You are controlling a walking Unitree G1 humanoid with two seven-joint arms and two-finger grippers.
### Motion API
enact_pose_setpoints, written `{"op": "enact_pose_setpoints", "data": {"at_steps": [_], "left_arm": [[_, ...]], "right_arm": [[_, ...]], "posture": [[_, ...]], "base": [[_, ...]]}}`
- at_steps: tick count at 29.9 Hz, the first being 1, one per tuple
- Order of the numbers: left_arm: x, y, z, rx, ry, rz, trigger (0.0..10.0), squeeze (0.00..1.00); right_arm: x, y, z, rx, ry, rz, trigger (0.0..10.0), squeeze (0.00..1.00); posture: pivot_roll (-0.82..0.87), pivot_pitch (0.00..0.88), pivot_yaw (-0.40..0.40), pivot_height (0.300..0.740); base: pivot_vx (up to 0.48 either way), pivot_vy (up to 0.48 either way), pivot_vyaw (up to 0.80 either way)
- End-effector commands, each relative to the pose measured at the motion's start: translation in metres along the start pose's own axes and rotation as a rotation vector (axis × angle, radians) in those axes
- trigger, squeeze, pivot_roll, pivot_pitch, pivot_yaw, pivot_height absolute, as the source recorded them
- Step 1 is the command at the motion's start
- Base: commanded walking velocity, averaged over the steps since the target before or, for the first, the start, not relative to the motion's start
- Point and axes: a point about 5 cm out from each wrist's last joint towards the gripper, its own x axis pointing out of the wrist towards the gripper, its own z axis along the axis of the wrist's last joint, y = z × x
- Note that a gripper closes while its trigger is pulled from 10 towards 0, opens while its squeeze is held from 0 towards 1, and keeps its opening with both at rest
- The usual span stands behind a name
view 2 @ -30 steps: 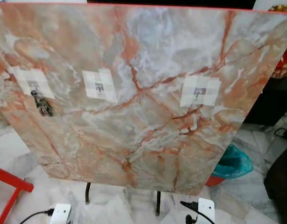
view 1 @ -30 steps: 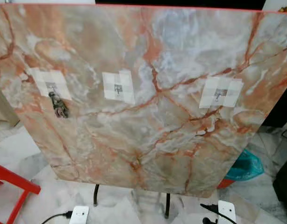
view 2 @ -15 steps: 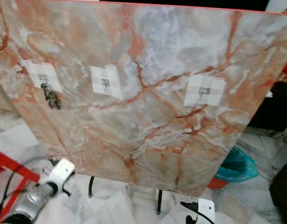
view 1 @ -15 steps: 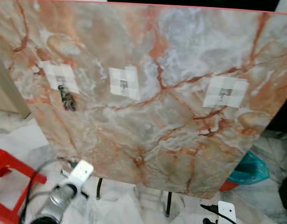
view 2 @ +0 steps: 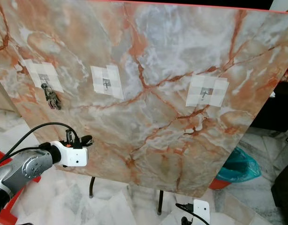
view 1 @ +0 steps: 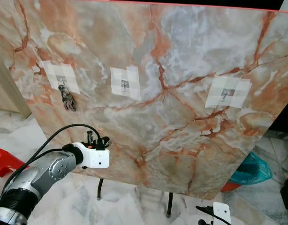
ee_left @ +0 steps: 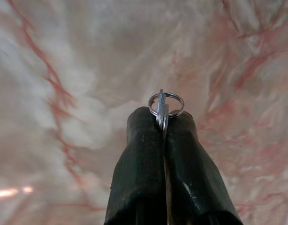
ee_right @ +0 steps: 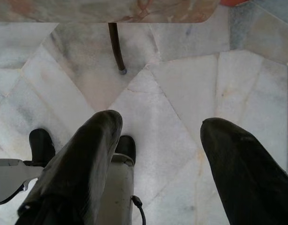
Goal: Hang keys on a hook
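A tilted marble board (view 1: 172, 122) carries three small hooks on white tape patches: a left hook (view 1: 62, 83), a middle hook (view 1: 125, 85) and a right hook (view 1: 227, 94). A dark bunch of keys (view 1: 68, 101) hangs from the left hook. My left gripper (view 1: 98, 139) is raised before the board's lower left part, below those two hooks. It is shut (ee_left: 162, 119) on a flat silver key whose ring (ee_left: 166, 104) sticks out above the fingertips, close to the marble. My right gripper (ee_right: 160, 124) hangs open over the floor with nothing between its fingers.
A red stool (view 1: 2, 163) stands at the lower left. A teal bag (view 1: 249, 169) lies on the floor at the right. Thin black stand legs (view 1: 170, 204) hold the board over the marble floor. Wooden furniture (view 1: 4, 93) sits behind the board's left edge.
My left arm has come up from the bottom left and now holds the key in front of the board's lower left. The view has shifted slightly.
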Motion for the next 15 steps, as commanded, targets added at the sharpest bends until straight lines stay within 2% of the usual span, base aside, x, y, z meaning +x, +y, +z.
{"op": "enact_pose_setpoints", "data": {"at_steps": [1,4,5,6,11,15], "left_arm": [[0.0,0.009,0.001,0.077,0.012,-0.01,10.0,0.0],[-0.002,0.016,-0.003,0.157,0.086,-0.044,10.0,0.0],[-0.003,0.024,-0.01,0.148,0.161,-0.001,10.0,0.0],[-0.003,0.027,-0.012,0.144,0.181,0.02,10.0,0.0],[-0.002,0.029,-0.013,0.153,0.195,0.023,10.0,0.0],[0.0,0.027,-0.009,0.088,0.198,0.063,10.0,0.0]], "right_arm": [[0.0,-0.001,0.002,-0.002,-0.005,-0.003,10.0,0.0],[0.0,-0.001,0.002,-0.002,-0.007,-0.004,10.0,0.0],[0.0,-0.001,0.002,-0.002,-0.008,-0.004,10.0,0.0],[0.0,-0.001,0.003,-0.002,-0.008,-0.003,10.0,0.0],[0.0,-0.002,0.003,-0.003,-0.01,-0.003,10.0,0.0],[0.0,-0.003,0.004,-0.004,-0.012,-0.006,10.0,0.0]], "posture": [[0.02,0.0,-0.036,0.74],[0.02,0.0,-0.036,0.74],[0.02,0.0,-0.036,0.74],[0.02,0.0,-0.036,0.74],[0.02,0.0,-0.044,0.74],[0.01,0.0,-0.049,0.74]], "base": [[0.0,0.0,0.0],[0.0,0.0,0.0],[0.0,0.0,0.0],[0.0,0.0,0.0],[0.0,0.0,0.0],[0.0,0.0,0.0]]}}
